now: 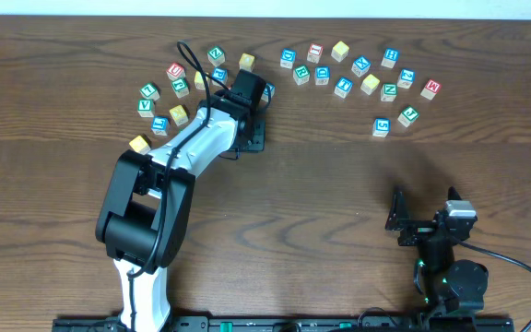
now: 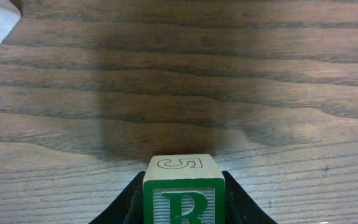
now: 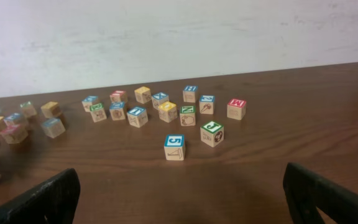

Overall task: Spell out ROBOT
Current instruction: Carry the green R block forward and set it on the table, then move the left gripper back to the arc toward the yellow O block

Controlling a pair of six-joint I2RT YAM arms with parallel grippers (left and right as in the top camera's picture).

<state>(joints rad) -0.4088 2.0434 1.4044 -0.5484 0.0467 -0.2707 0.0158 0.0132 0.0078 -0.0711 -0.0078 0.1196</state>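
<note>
Green R cube [image 2: 182, 180] is sitting clamped in the left claw [image 2: 183, 200], R face toward the lens, with bare counter [image 2: 179, 93] lying straight ahead toward the top of the frame. Right claw [image 3: 185, 199] is gaping wide, holding nothing, well apart at the overhead's lower right; left arm is sitting nearer for placing.

On the table [image 1: 321, 203], a cube cluster [image 1: 180, 88] lies at 11 o'clock from centre and a second cluster [image 1: 360, 65] at 1 o'clock, both along the far edge. The R cube [image 2: 183, 186] sits between the fingers of the left gripper [image 2: 184, 208], at 12 o'clock, just beside the first cluster. A pair of cubes [image 1: 381, 126] lies at 6 o'clock of the second cluster, with the right gripper [image 1: 399, 219] well apart at 5 o'clock.
</note>
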